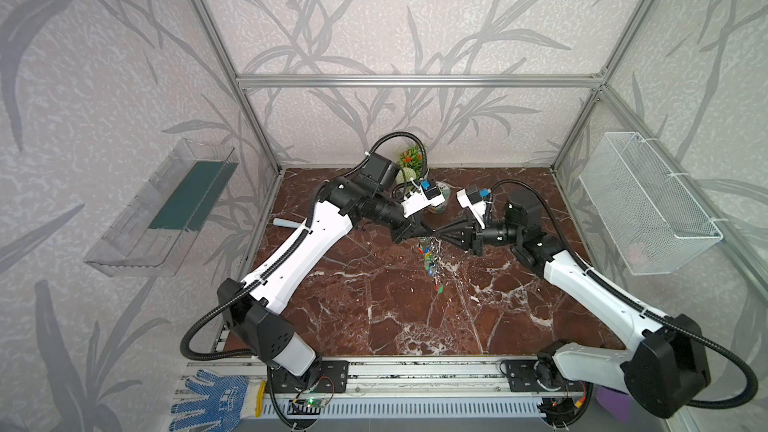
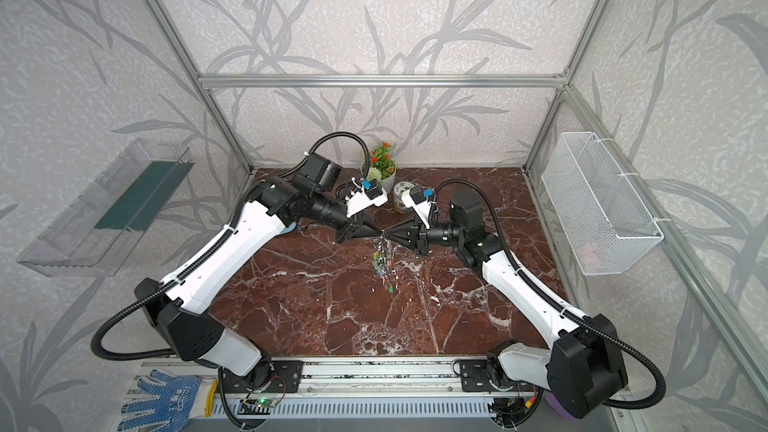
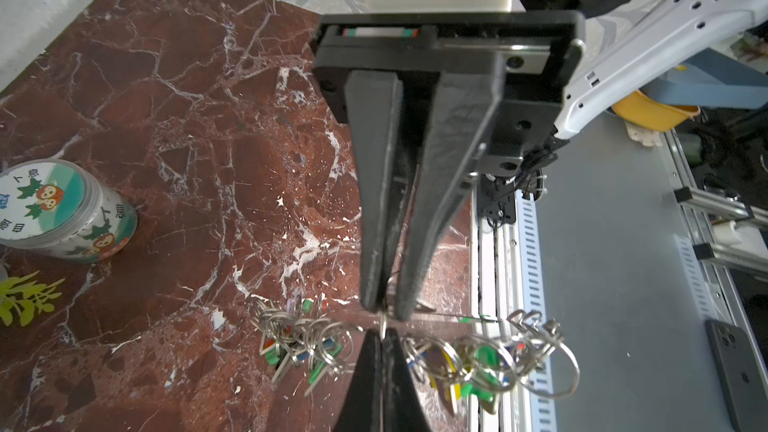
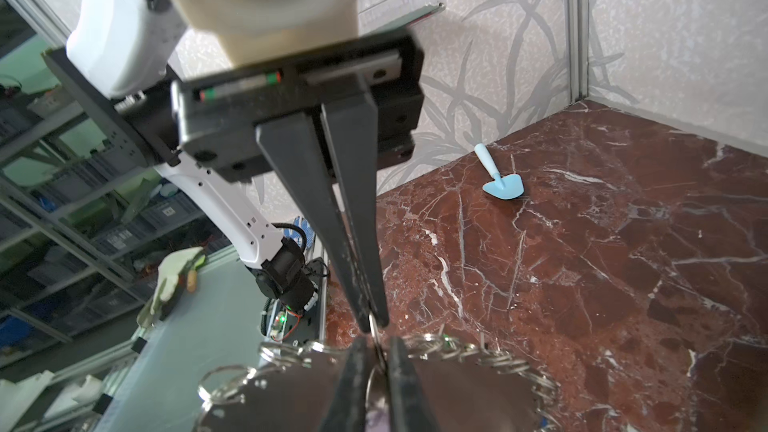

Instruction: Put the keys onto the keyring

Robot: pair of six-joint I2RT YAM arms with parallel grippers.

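While the keyring (image 1: 432, 261) dangles above the table (image 1: 374, 305), we've got the left gripper (image 3: 380, 338) pinched tight on its wire, and the right gripper (image 4: 376, 343) has fingers a bit apart around that wire. Lilac key — can't pick it out. Jar (image 2: 401, 201) sits further back.

Both top views: stereo head high above the front rail, tilted down toward the back wall. It sits far enough off to take in the whole red-brown marbled tabletop (image 1: 374, 317) and both arms (framing nearly equal, slight sideways offset). Left wrist view: close-up along the left gripper (image 3: 380, 338), facing the right arm. Right wrist view: close-up along the right gripper (image 4: 378, 342), facing the opposite way. Both share the large silvery metal keyring (image 3: 478, 351) with coloured plastic tags, tiny mid-table in both top views.
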